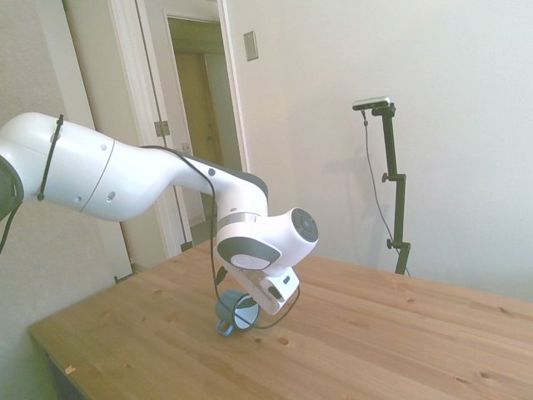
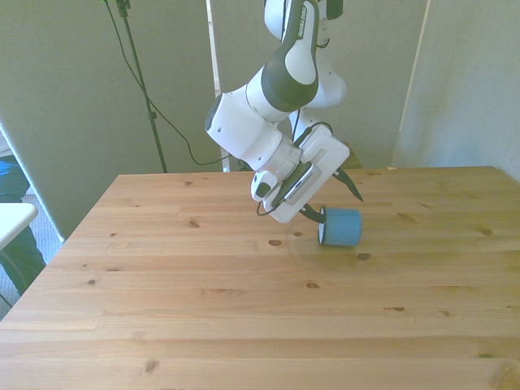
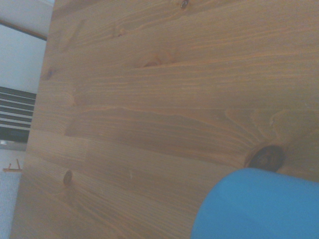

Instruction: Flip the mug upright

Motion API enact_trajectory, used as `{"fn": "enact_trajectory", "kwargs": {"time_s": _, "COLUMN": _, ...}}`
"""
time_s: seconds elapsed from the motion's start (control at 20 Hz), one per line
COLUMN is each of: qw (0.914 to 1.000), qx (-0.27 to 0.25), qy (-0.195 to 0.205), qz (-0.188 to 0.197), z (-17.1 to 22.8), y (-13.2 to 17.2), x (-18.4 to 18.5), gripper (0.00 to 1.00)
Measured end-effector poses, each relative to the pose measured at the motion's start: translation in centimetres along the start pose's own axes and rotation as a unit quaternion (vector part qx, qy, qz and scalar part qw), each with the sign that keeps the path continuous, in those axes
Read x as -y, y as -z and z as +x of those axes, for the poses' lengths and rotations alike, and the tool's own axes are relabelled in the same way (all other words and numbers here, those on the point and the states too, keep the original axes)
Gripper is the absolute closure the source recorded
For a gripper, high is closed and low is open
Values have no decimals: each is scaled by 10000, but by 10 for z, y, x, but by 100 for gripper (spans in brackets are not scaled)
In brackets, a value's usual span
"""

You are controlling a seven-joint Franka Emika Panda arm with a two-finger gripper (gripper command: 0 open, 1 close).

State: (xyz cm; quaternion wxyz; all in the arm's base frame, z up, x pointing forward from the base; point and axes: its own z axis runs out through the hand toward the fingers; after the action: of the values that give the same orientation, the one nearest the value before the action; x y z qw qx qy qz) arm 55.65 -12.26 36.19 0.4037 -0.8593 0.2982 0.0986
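The light-blue mug (image 2: 341, 227) lies on its side on the wooden table (image 2: 203, 309), its white mouth turned toward the front view's left. In the side view the mug (image 1: 236, 315) shows its white inside, with the loop handle low against the wood. My gripper (image 2: 333, 201) hangs tilted just above it and is open. One dark finger (image 2: 312, 214) reaches down to the mug's rim; the other (image 2: 353, 187) sticks out above the mug's body without touching it. The wrist view holds only a blurred corner of the blue mug (image 3: 259, 206) over wood.
The table (image 1: 375, 350) stretches wide on all sides of the mug, with dark knots in the planks. Beyond its edge on the front view's left stand a white surface (image 2: 12, 215) and something blue (image 2: 12, 175). A doorway (image 1: 200, 125) lies behind the arm in the side view.
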Motion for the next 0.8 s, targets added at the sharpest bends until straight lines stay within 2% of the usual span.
{"fn": "enact_trajectory", "kwargs": {"time_s": 0.8, "qw": 9999, "qx": 50, "qy": 90, "qz": 39, "z": 4, "y": 2, "x": 2, "gripper": 100}}
